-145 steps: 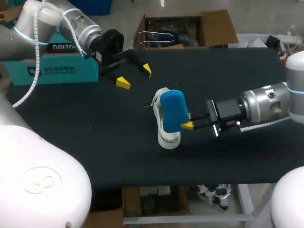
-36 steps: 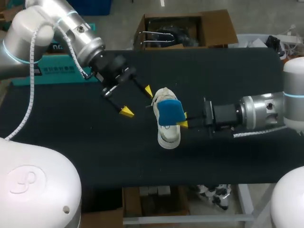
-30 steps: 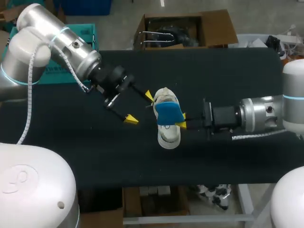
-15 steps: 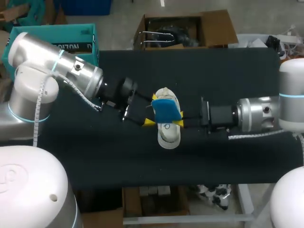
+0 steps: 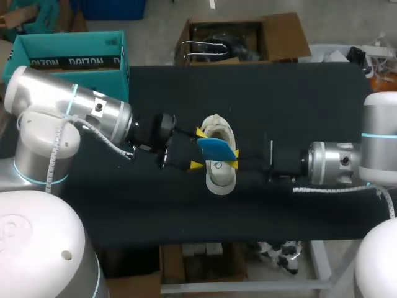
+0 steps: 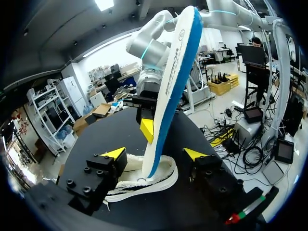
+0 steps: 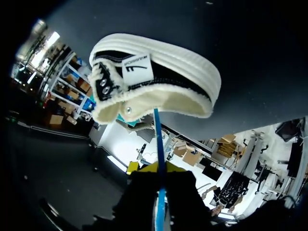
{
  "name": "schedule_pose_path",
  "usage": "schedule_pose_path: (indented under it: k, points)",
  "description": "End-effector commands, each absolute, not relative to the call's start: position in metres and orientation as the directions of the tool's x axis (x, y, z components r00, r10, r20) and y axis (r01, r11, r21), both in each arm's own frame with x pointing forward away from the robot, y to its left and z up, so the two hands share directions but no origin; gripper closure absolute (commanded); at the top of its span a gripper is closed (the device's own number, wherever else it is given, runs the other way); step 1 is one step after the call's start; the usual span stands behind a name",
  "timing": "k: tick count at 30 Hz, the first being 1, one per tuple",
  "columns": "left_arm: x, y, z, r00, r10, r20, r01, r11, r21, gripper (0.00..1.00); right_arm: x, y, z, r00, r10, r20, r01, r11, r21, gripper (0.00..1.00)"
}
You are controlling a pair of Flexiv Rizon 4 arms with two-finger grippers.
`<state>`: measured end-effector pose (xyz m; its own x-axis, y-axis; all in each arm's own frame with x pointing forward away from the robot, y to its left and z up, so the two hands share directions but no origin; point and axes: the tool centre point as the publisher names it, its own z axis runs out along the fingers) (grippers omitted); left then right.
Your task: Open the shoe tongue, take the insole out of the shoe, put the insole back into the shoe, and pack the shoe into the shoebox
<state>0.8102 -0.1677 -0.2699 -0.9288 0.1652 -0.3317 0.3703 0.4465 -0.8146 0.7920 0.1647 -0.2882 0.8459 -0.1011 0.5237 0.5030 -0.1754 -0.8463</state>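
A small white shoe (image 5: 218,177) lies on the black table with its opening up. A blue insole (image 5: 217,148) stands tilted over it, its lower end in the shoe's opening (image 6: 153,168). My right gripper (image 5: 234,160) is shut on the insole's edge (image 7: 158,139), just above the shoe (image 7: 154,82). My left gripper (image 5: 198,149) sits at the shoe's left side. It is open, and its yellow fingertips (image 6: 115,153) are beside the insole, above the shoe (image 6: 139,180). A small gap shows at the far tip. A teal open box (image 5: 68,59) stands at the back left.
The black tabletop (image 5: 298,99) stretches bare to the right and toward the front edge. My left arm (image 5: 74,115) lies across the left half of the table, in front of the teal box.
My left arm swung right to the shoe and narrowed its fingers beside the insole, above the shoe. My right gripper tipped the insole down toward the shoe.
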Motion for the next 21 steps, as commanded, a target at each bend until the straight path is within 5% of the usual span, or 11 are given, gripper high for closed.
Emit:
schedule_pose_path:
  k: [1, 11, 14, 21]
  points:
    - [0.819, -0.168, -0.272, -0.924, 0.218, -0.313, 0.379, 0.436, -0.816, 0.32, 0.801, 0.170, -0.300, 0.846, -0.113, 0.521, 0.507, -0.130, -0.852, 1.00]
    - [0.828, -0.176, -0.285, -0.901, 0.313, -0.299, 0.419, 0.461, -0.782, 0.52, 0.807, 0.174, -0.304, 0.837, -0.136, 0.531, 0.515, -0.133, -0.847, 1.00]
    - [0.831, -0.177, -0.289, -0.898, 0.329, -0.292, 0.423, 0.463, -0.779, 0.71, 0.808, 0.175, -0.304, 0.836, -0.143, 0.530, 0.513, -0.136, -0.847, 1.00]
    - [0.837, -0.180, -0.297, -0.895, 0.344, -0.284, 0.426, 0.467, -0.775, 0.80, 0.810, 0.176, -0.302, 0.834, -0.151, 0.531, 0.512, -0.147, -0.846, 1.00]
